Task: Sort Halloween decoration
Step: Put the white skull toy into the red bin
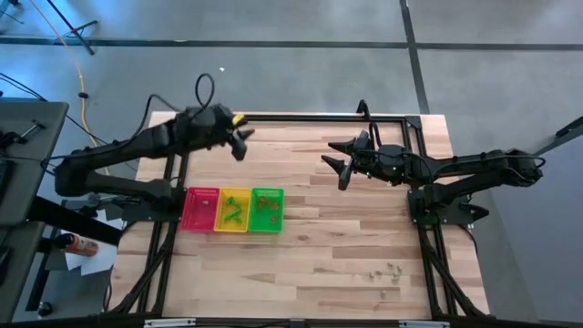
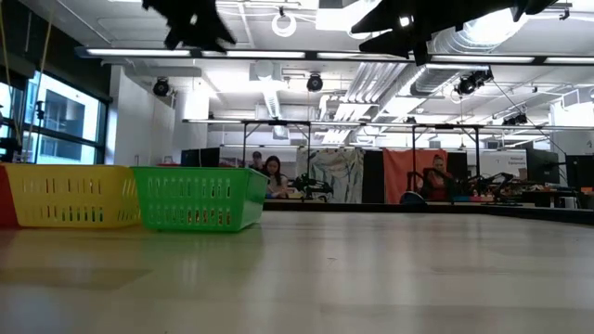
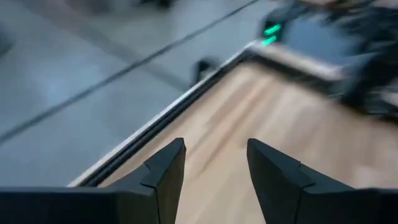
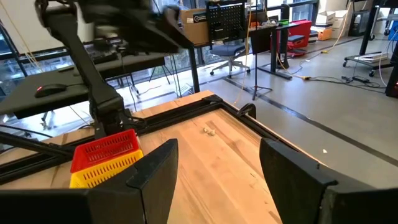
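We see both arms raised above the pale wooden tabletop. The left end effector hangs over the far-left part, fingers spread and empty; the right end effector hovers near the far middle — also released, nothing between its fingers. A few tiny pale Halloween trinkets lie near the right front corner, well apart from the red, yellow and green rectangular plastic trays — small pieces lie inside those.
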